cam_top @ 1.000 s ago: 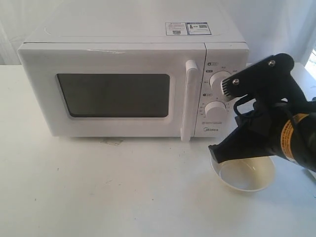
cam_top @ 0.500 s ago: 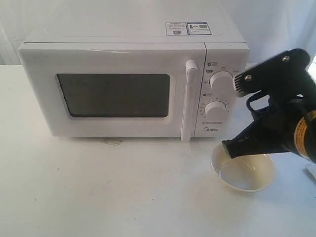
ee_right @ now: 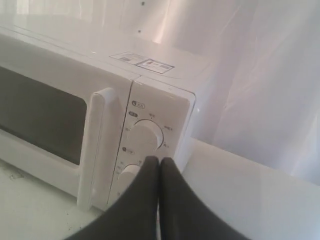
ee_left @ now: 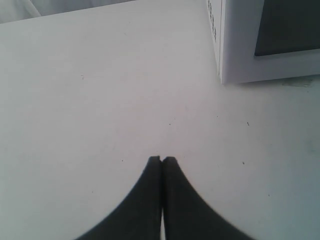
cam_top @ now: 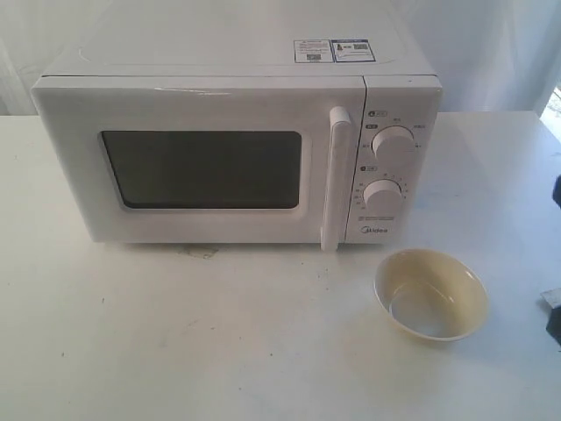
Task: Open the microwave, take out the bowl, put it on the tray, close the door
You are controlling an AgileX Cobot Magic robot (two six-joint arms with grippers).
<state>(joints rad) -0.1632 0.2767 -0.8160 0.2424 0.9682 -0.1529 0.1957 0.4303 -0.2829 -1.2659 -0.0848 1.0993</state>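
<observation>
The white microwave [cam_top: 228, 114] stands at the back of the table with its door [cam_top: 202, 167] shut and the tall bar handle [cam_top: 335, 180] upright. The cream bowl [cam_top: 431, 294] sits empty on the bare table in front of the dial panel, with no gripper near it. My right gripper [ee_right: 159, 159] is shut on nothing, off the exterior view's right edge, and faces the dials [ee_right: 147, 134] and the handle [ee_right: 92, 150]. My left gripper [ee_left: 162, 159] is shut and empty over the table, beside the microwave's corner [ee_left: 240, 45]. No tray is in view.
A white table [cam_top: 219, 342] carries everything, and a white curtain hangs behind it. Small dark parts of the right arm [cam_top: 554, 320] show at the right edge. A faint stain [cam_top: 200, 253] lies under the door's front edge.
The right arm has pulled back to the right and almost out of the exterior view, uncovering the bowl. Bowl and microwave have not moved.
</observation>
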